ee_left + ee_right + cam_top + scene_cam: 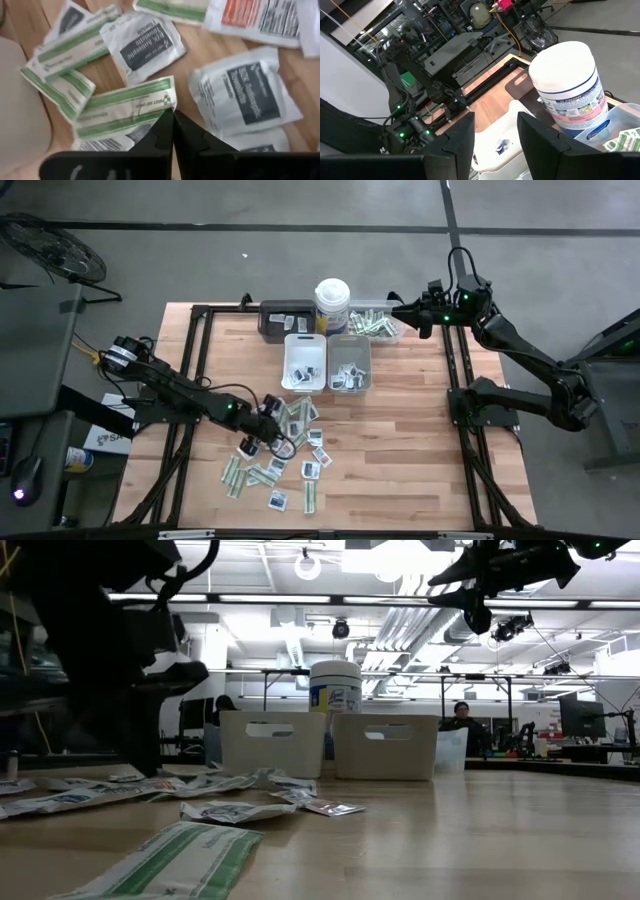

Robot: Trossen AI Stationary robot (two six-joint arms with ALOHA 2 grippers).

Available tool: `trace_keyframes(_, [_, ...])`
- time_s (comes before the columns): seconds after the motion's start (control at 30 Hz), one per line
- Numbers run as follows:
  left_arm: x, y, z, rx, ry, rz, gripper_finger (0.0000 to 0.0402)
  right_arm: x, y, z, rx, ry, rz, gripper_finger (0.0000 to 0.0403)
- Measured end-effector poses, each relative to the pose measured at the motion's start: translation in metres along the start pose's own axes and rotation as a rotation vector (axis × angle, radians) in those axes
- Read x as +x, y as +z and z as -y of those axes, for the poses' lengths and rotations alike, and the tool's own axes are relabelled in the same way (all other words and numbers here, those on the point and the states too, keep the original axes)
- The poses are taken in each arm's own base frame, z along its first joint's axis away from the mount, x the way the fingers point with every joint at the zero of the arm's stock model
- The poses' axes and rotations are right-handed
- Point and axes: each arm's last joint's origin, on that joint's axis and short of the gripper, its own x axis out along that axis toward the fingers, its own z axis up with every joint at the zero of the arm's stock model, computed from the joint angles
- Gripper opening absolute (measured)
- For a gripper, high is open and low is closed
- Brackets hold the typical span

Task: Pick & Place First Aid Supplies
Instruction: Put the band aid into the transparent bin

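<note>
Green-and-white paper strips and squarish white sachets (pixel 285 448) lie scattered on your wooden worktop (pixel 400 440), and your left gripper (pixel 262 430) is low over that heap, far nearer than the right. Its jaws are together, tips right at a green-striped strip (pixel 127 107) whose long axis runs across them; contact looks likely but is unclear. Your right gripper (pixel 398 308) hovers, jaws apart, above the clear tray (pixel 375 328) beside the white canister (pixel 332 305).

A white square sachet (pixel 107 142) is partly hidden beneath the left gripper (pixel 173 116); small print on the sachets around it is blurred.
</note>
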Motion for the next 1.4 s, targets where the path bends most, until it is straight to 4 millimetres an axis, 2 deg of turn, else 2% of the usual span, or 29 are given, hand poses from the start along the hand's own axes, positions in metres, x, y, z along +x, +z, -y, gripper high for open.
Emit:
trace_keyframes(0.3, [-0.016, 0.023, -0.009, 0.084, -0.030, -0.031, 0.0001, 0.000, 0.000, 0.000, 0.001, 0.000, -0.001, 0.0142])
trace_keyframes(0.57, [-0.047, 0.054, -0.026, 0.279, -0.023, -0.055, 0.0000, 0.000, -0.001, 0.000, 0.005, -0.003, -0.005, 0.0142])
trace_keyframes(0.83, [-0.079, 0.084, -0.047, 0.439, 0.167, -0.074, 0.0000, 0.000, -0.002, 0.001, 0.013, -0.006, -0.013, 0.0142])
trace_keyframes(1.1, [-0.103, 0.103, -0.062, 0.513, 0.311, -0.070, 0.0000, 0.001, -0.002, -0.001, 0.025, 0.000, -0.018, 0.0142])
trace_keyframes(1.23, [-0.117, 0.114, -0.071, 0.555, 0.429, -0.087, 0.0000, 0.007, -0.007, -0.009, 0.035, 0.045, -0.052, 0.0142])
trace_keyframes(1.4, [-0.131, 0.122, -0.094, 0.554, 0.540, -0.109, 0.0000, 0.023, -0.018, -0.022, 0.033, 0.109, -0.121, 0.0142])
